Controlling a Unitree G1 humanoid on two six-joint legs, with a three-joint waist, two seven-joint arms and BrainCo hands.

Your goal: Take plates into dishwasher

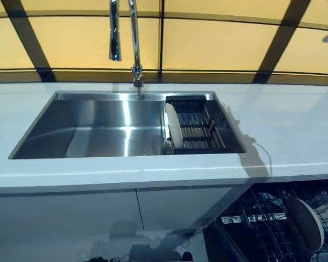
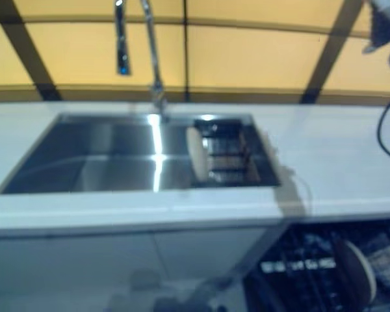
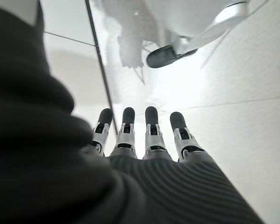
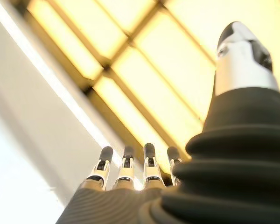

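Note:
One pale plate (image 1: pixel 174 126) stands on edge in a black dish rack (image 1: pixel 199 128) at the right end of the steel sink (image 1: pixel 98 125). A second plate (image 1: pixel 305 222) stands upright in the open dishwasher's lower rack (image 1: pixel 262 224), below the counter at the lower right. My right hand (image 4: pixel 126 172) is raised at the far upper right (image 2: pixel 380 26), near the yellow tiled wall; its fingers are straight and hold nothing. My left hand (image 3: pixel 149 140) shows in its wrist view and just at the bottom edge of the left eye view, fingers straight over a pale floor, holding nothing.
A tall faucet (image 1: pixel 132 38) rises behind the sink's middle. White counter (image 1: pixel 295 125) runs on both sides of the sink. White cabinet doors (image 1: pixel 98 213) lie below, left of the dishwasher.

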